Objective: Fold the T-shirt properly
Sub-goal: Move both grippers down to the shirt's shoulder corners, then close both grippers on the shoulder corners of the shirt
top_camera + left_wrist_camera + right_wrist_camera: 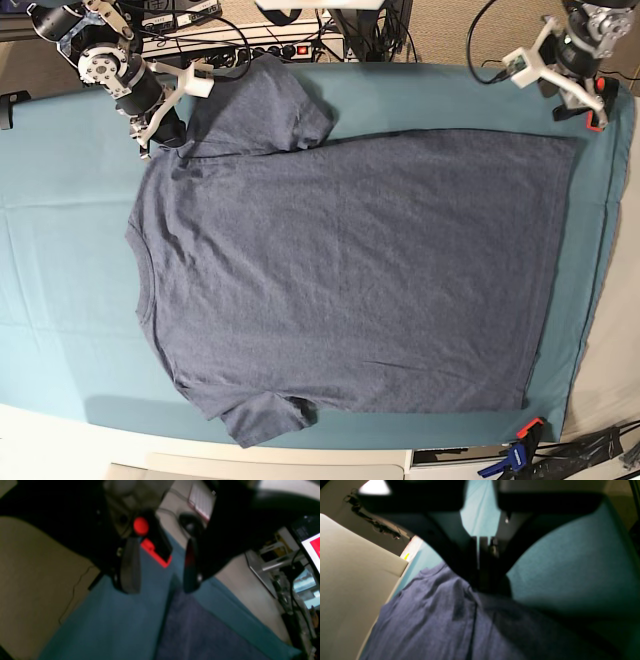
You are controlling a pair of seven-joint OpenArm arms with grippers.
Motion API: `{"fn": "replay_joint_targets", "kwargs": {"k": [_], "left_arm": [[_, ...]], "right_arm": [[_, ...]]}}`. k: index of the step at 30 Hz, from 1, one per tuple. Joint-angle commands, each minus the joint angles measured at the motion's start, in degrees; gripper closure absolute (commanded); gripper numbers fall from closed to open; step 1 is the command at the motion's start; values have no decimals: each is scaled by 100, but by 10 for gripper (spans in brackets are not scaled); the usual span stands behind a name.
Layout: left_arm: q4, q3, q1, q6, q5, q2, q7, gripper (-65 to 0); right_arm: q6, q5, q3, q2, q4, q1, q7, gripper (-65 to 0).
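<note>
The blue-grey T-shirt (340, 270) lies flat on the teal cloth, neck to the left, hem to the right, no lettering showing. At the far left corner my right gripper (150, 138) sits on the shoulder by the far sleeve. In the right wrist view its fingers (482, 585) are shut, with T-shirt fabric (432, 620) puckered up between them. My left gripper (572, 98) hangs at the far right, just beyond the hem's far corner. In the left wrist view it (160, 590) is open over the cloth, and the T-shirt corner (200, 630) lies just below the tips, untouched.
The teal cloth (60, 300) covers the table. A red-and-black clamp (597, 118) grips its far right edge, and an orange-and-blue clamp (522, 440) the near right edge. A power strip and cables (270, 45) run along the back. A lit monitor (312, 547) stands beyond the table.
</note>
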Motion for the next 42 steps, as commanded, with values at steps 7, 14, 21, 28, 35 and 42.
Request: {"fn": "replay_joint_targets", "kwargs": {"k": [7, 14, 21, 28, 35, 42], "left_arm": [[-1034, 942, -1237, 234, 129, -83, 17, -283], [-1628, 1596, -2004, 378, 127, -162, 17, -283], [-1762, 1891, -2288, 431, 122, -175, 61, -283], [-1759, 1891, -2286, 431, 125, -175, 146, -31], [-1757, 1888, -2288, 431, 129, -177, 146, 0], [-1585, 1888, -2284, 455, 125, -345, 323, 0]], "right_arm": [[-85, -4, 46, -151, 96, 13, -72, 0], [-83, 76, 46, -155, 96, 15, -76, 0], [-83, 79, 46, -155, 96, 15, -81, 0], [-85, 79, 46, -157, 96, 15, -96, 0], [-114, 79, 46, -155, 96, 17, -249, 0], [-264, 81, 46, -153, 96, 11, -623, 0]]}}
